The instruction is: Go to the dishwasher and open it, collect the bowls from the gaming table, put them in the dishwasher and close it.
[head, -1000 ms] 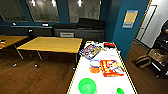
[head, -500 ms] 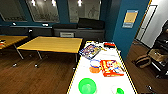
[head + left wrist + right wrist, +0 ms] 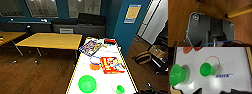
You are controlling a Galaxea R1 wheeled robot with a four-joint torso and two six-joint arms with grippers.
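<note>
- Gaming table (image 3: 105, 86): a long white top with a yellow-and-black striped edge, running from the camera's near edge toward 12 o'clock in the head view; the robot stands at its near end.
- Wide green bowl (image 3: 87, 83): upright on the white top at about 6 o'clock in the head view, close to the near end and nearer the left striped edge.
- Small green bowl (image 3: 120, 89): at about 5 o'clock, well apart from the wide one. In the right wrist view it (image 3: 207, 69) sits on a red ring printed on the top, with the wide bowl (image 3: 177, 75) at the table's corner.
- Orange bowl (image 3: 94, 66): farther up the table, just beside a red board-game box (image 3: 111, 65); a second colourful box (image 3: 90, 47) lies beyond it toward 12 o'clock.
- Right gripper: its camera looks down on the two green bowls; whether the fingers are spread or closed cannot be told, and no bowl appears to be held.
- Left gripper: its camera faces the wooden floor (image 3: 179, 15) and a yellow table leg (image 3: 239, 11); finger state cannot be told.
- Step in hand, as judged: collecting the bowls. A good pick probably takes the small green bowl by its rim, descending straight so it does not skid on the smooth top.
- Risk, as judged: the wide bowl sits near the edge and could be nudged off.
</note>
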